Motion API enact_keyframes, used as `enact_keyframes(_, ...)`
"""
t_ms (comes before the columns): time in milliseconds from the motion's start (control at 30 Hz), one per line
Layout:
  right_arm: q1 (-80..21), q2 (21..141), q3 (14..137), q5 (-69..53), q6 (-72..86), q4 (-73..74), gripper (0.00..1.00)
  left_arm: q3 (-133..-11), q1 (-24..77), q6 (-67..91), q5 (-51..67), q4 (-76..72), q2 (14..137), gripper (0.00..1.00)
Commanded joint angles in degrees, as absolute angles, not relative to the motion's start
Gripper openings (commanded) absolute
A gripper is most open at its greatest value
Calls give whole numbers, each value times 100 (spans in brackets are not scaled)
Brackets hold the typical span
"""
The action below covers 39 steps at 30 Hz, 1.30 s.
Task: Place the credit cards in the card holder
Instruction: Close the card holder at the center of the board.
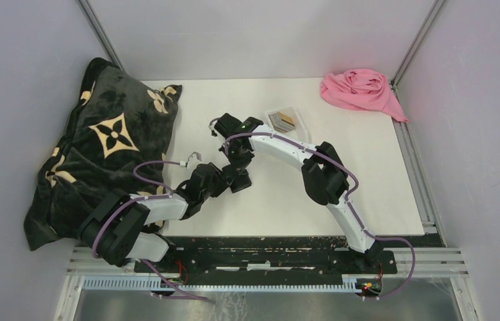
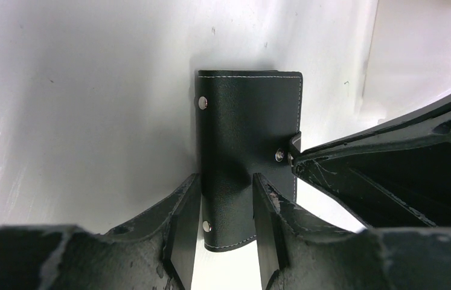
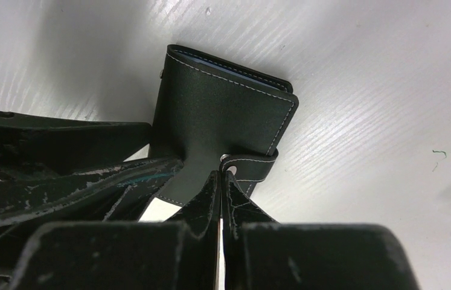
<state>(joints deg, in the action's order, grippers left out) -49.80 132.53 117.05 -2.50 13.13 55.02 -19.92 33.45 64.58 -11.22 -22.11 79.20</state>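
The card holder (image 2: 247, 121) is a black wallet, folded shut and lying flat on the white table; it also shows in the right wrist view (image 3: 223, 115). My left gripper (image 2: 226, 178) is open over its spine side, with one finger beside the edge and the other finger (image 2: 268, 211) on top of the cover. My right gripper (image 3: 224, 174) is shut, its tips at the metal stud (image 2: 280, 156) and the snap strap (image 3: 256, 163). The credit cards (image 1: 284, 120), tan and grey, lie in a clear tray (image 1: 298, 114) behind the arms. In the top view both grippers (image 1: 237, 170) hide most of the wallet.
A dark blanket with tan flower patterns (image 1: 100, 154) fills the left side of the table. A pink cloth (image 1: 361, 90) lies at the back right corner. Grey walls close in on the left, back and right.
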Motion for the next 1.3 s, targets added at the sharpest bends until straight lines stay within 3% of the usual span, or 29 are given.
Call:
enact_keyframes(0, -5067, 13338, 12064, -178, 1292, 5549, 1, -2043, 3322, 6189, -1003, -2140, 8049, 44)
enact_keyframes(1267, -4949, 12930, 11801, 363, 1188, 5369, 1, -2092, 3328, 6149, -976, -2153, 8131, 43)
